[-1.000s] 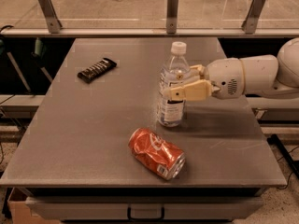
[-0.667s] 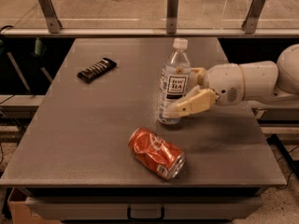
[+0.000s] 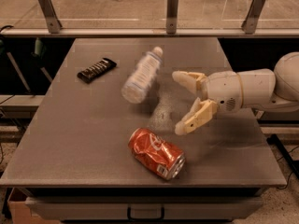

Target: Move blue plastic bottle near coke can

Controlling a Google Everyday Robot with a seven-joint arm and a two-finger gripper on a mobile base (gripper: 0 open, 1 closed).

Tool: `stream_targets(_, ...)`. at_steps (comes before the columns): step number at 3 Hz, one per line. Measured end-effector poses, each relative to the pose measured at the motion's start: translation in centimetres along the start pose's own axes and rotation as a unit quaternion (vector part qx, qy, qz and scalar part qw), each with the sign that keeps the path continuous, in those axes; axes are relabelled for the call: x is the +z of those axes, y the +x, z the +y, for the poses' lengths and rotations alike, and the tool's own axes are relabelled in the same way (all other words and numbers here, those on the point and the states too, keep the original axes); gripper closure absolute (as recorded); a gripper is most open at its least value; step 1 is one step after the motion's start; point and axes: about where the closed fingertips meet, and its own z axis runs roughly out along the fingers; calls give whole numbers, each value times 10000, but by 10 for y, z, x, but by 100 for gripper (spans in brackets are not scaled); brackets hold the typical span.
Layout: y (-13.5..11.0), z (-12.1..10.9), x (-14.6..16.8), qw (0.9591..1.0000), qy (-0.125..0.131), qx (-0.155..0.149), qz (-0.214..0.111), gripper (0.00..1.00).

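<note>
The blue plastic bottle [image 3: 141, 75], clear with a white cap, is tilted and blurred in mid-fall over the middle of the grey table [image 3: 70, 139]. Its cap points up and to the right. My gripper [image 3: 181, 101] is open and empty just right of the bottle, fingers spread wide, not touching it. The crushed red-orange coke can [image 3: 157, 152] lies on its side near the front edge, below the bottle and to the left of and below the gripper.
A dark snack bar wrapper [image 3: 96, 70] lies at the table's back left. A glass barrier with metal posts [image 3: 172, 10] runs behind the table. My white arm [image 3: 261, 90] reaches in from the right.
My gripper has opened and let go of the bottle. The bottle, upright before, now topples to the left. The can and wrapper have not moved.
</note>
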Motion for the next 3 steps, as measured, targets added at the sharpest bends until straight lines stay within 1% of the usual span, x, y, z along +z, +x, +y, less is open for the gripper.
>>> stream_targets(1, 3, 0, 0, 10000, 3, -82, 36, 0)
stream_targets(2, 5, -4, -4, 9998, 86, -130, 156, 0)
stream_targets(3, 2, -25, -10, 9983, 320, -115, 480, 0)
